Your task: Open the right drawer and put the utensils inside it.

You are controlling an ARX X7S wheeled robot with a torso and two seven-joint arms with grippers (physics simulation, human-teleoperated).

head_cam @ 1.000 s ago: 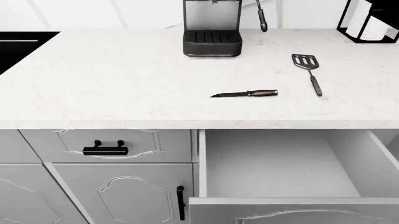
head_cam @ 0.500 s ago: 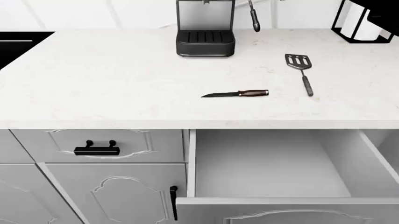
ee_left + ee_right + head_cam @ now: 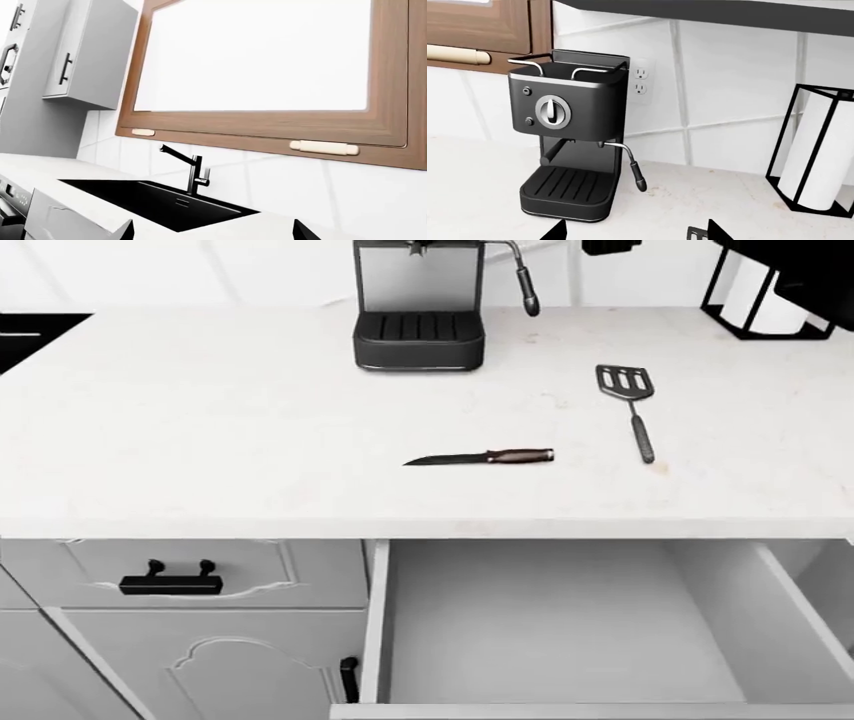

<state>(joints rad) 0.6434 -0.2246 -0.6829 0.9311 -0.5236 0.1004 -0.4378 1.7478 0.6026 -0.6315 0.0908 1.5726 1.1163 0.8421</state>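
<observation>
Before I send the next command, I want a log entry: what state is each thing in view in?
wide light grey right drawer: pulled open, nothing inside.
left drawer with black bar handle: closed.
small knife with reddish-brown wooden handle: lying flat on the counter.
dark grey slotted spatula: lying flat on the counter.
black espresso machine: upright at the wall.
black faucet: no water running.
Grippers: fingertips barely show; state unclear.

Home kitchen: sink [image 3: 160, 202], espresso machine [image 3: 570, 160], cabinets [image 3: 187, 630].
</observation>
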